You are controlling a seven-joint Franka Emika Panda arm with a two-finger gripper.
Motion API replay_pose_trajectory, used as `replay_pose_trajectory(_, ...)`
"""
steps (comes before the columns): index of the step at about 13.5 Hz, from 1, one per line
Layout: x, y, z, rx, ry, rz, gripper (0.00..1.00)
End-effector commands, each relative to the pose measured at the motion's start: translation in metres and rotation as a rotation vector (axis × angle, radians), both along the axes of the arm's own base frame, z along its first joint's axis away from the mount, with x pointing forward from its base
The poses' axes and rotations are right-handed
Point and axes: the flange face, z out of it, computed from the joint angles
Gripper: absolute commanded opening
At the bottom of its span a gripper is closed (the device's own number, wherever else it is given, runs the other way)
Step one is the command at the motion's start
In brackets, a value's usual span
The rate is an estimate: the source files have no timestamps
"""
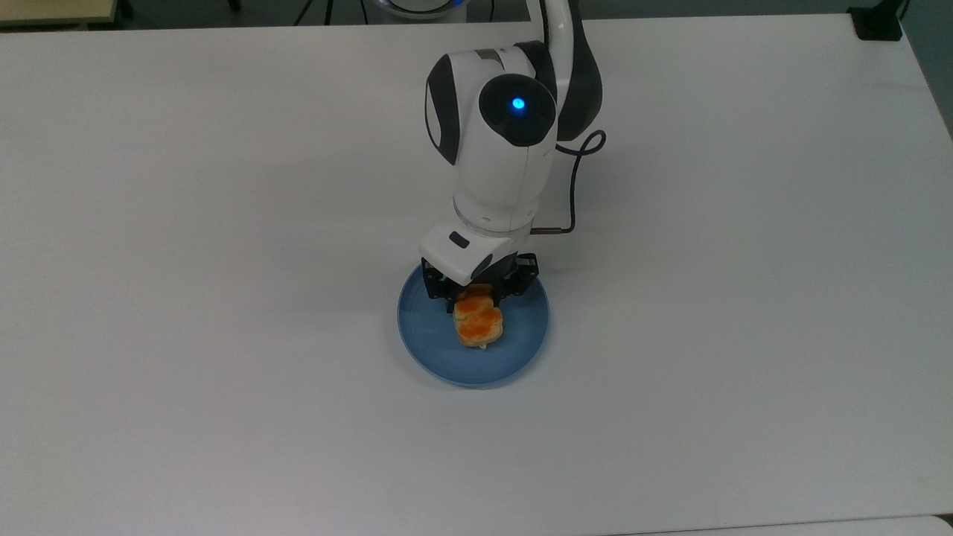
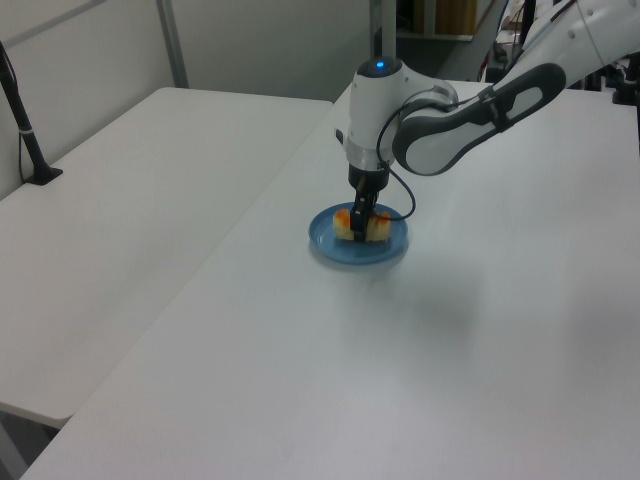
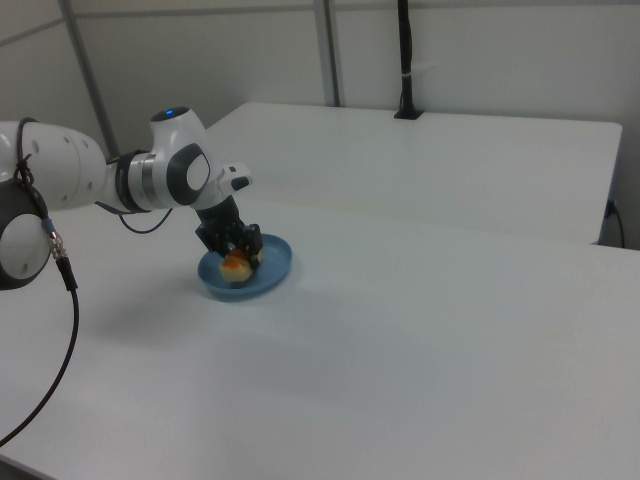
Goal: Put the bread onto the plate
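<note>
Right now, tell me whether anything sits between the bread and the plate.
Nothing visible does. The end effector holds the bread directly over the plate, low inside the rim, and the plate's bare surface holds nothing else.

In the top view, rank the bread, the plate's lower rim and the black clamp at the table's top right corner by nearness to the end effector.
From the end effector:
1. bread, between its fingers.
2. plate, lower rim, just below.
3. black clamp, far corner of the table.

A broad white table (image 1: 223, 223) fills the scene, and a second white table (image 2: 120, 190) stands alongside it with a narrow seam between. A black post (image 3: 405, 60) rises from a foot on that table (by the pale wall panels (image 3: 500, 60)).
</note>
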Motion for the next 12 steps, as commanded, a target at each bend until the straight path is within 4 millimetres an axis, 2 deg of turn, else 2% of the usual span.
replay_pose_trajectory(1,0.001,-0.002,0.007,-0.007,-0.023,0.005,1.00)
replay_pose_trajectory(3,0.000,-0.006,0.045,0.007,-0.065,-0.007,1.00)
replay_pose_trajectory(4,-0.005,-0.013,0.076,0.010,-0.078,-0.027,1.00)
replay_pose_trajectory(6,-0.021,-0.027,0.113,-0.014,-0.022,-0.052,1.00)
replay_pose_trajectory(7,-0.032,-0.042,0.146,-0.020,-0.011,-0.079,1.00)
replay_pose_trajectory(8,-0.041,-0.050,0.165,-0.025,0.006,-0.095,1.00)
replay_pose_trajectory(9,-0.054,-0.067,0.189,-0.032,0.030,-0.123,1.00)
replay_pose_trajectory(12,-0.085,-0.104,0.240,0.002,0.069,-0.139,1.00)
